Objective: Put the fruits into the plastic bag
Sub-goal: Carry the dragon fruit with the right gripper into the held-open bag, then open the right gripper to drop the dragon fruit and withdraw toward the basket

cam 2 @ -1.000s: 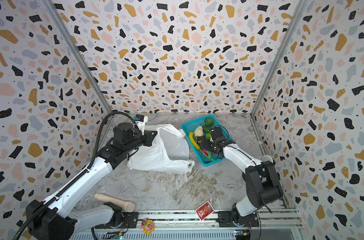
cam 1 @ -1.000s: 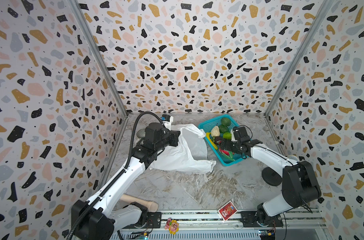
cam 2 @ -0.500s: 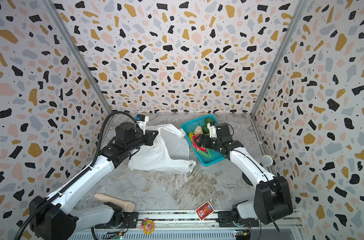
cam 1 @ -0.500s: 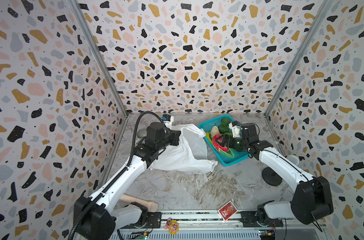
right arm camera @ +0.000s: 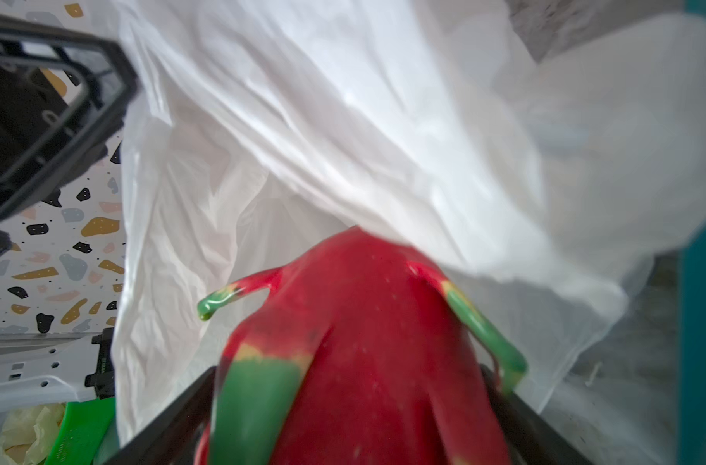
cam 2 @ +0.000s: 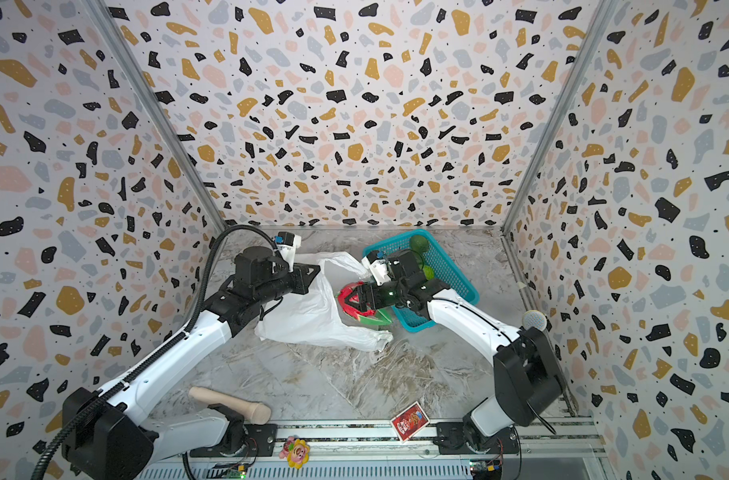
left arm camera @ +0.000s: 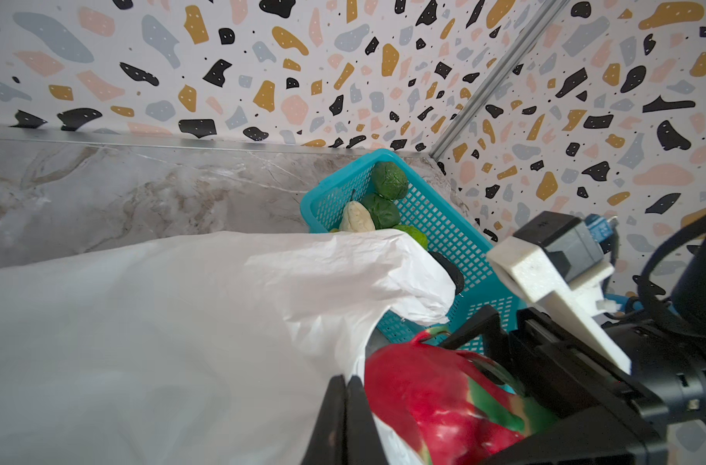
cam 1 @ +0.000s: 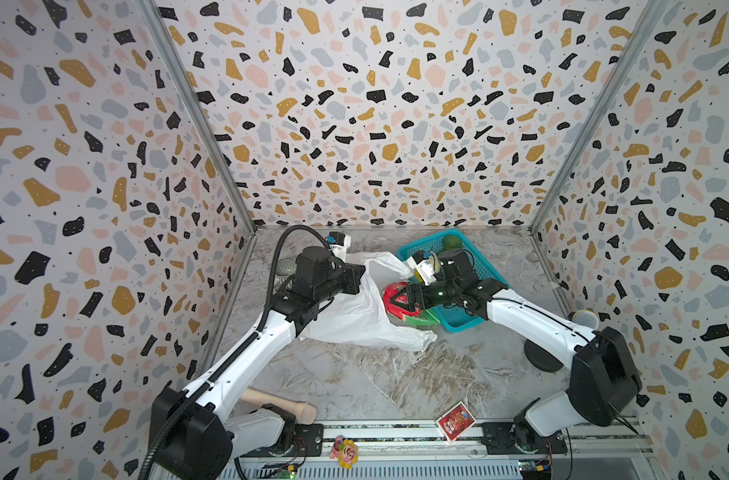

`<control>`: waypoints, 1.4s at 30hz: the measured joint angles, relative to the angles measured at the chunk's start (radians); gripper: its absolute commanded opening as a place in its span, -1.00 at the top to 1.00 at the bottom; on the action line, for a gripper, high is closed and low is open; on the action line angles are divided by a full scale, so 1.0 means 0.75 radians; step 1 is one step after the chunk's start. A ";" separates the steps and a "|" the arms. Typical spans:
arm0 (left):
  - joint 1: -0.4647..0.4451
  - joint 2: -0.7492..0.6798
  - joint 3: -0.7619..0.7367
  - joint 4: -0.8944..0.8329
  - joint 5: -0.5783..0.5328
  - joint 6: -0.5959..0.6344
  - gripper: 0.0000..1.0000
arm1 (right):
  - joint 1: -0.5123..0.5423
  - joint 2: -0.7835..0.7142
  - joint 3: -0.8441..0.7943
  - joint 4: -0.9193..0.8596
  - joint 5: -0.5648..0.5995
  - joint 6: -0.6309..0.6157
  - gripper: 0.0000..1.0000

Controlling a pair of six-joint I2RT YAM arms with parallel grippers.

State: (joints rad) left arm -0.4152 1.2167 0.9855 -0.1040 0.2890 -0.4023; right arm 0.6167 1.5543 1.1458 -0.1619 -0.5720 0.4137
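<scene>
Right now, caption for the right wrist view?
Right fingers grip the dragon fruit at the mouth of the plastic bag.

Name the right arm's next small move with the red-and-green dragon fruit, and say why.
Probably push the right gripper a little deeper into the thin white plastic bag before releasing. The red-and-green toy dragon fruit is only at the mouth, its tip just under the film that the shut left gripper holds up.

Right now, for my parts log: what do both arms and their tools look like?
Left arm and right arm: white links, black joints. A black ribbed hose follows the left one. Left tool and right tool: black, with white camera mounts.
</scene>
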 measured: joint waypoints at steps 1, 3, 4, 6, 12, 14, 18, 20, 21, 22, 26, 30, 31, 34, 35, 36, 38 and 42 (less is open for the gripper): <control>0.000 0.001 -0.009 0.005 0.011 -0.004 1.00 | 0.015 0.040 0.022 0.020 0.000 0.002 0.66; 0.000 0.001 -0.028 0.022 0.030 -0.013 1.00 | 0.042 0.120 0.068 0.049 0.013 0.005 0.66; 0.000 0.001 -0.041 0.034 0.043 -0.020 1.00 | 0.056 0.166 0.096 0.062 0.024 0.005 0.65; 0.000 0.002 -0.058 0.051 0.063 -0.033 1.00 | 0.083 0.253 0.144 0.085 0.037 0.008 0.64; 0.000 0.011 -0.092 0.082 0.092 -0.044 1.00 | 0.152 0.500 0.288 0.105 0.042 0.011 0.43; 0.000 0.018 -0.096 0.083 0.092 -0.043 1.00 | 0.171 0.566 0.334 0.090 0.038 0.007 0.11; 0.000 0.030 -0.106 0.081 0.085 -0.038 1.00 | 0.200 0.627 0.371 0.072 0.015 -0.012 -0.45; 0.000 0.032 -0.107 0.080 0.072 -0.033 1.00 | 0.207 0.625 0.371 0.056 0.003 -0.027 -0.85; 0.000 0.032 -0.107 0.080 0.061 -0.031 1.00 | 0.209 0.621 0.371 0.050 -0.004 -0.038 -1.00; 0.000 0.032 -0.107 0.080 0.051 -0.026 1.00 | 0.209 0.615 0.371 0.045 -0.008 -0.048 -0.98; 0.000 0.031 -0.112 0.069 -0.016 -0.010 1.00 | 0.177 0.515 0.342 0.041 -0.023 -0.066 -0.98; -0.003 0.021 -0.132 0.039 -0.086 0.002 1.00 | 0.101 0.307 0.254 0.048 -0.010 -0.070 -0.98; -0.002 0.013 -0.138 0.030 -0.102 0.003 1.00 | 0.082 0.253 0.229 0.049 0.002 -0.071 -0.99; -0.004 -0.023 -0.151 0.004 -0.162 0.014 1.00 | 0.040 0.122 0.152 0.049 0.058 -0.070 -0.99; -0.003 -0.037 -0.153 -0.012 -0.194 0.022 1.00 | 0.030 0.084 0.127 0.046 0.081 -0.069 -1.00; -0.002 -0.046 -0.154 -0.025 -0.220 0.029 1.00 | 0.024 0.051 0.105 0.046 0.103 -0.069 -1.00; -0.001 -0.060 -0.154 -0.055 -0.263 0.039 1.00 | 0.021 -0.001 0.066 0.046 0.143 -0.070 -0.99; -0.001 -0.075 -0.154 -0.096 -0.309 0.058 0.96 | 0.026 -0.043 0.019 0.033 0.212 -0.075 -0.98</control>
State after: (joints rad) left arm -0.4160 1.1603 0.8703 -0.1761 0.0570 -0.3584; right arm 0.6361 1.5219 1.1599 -0.1375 -0.4133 0.3573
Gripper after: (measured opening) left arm 0.047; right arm 0.993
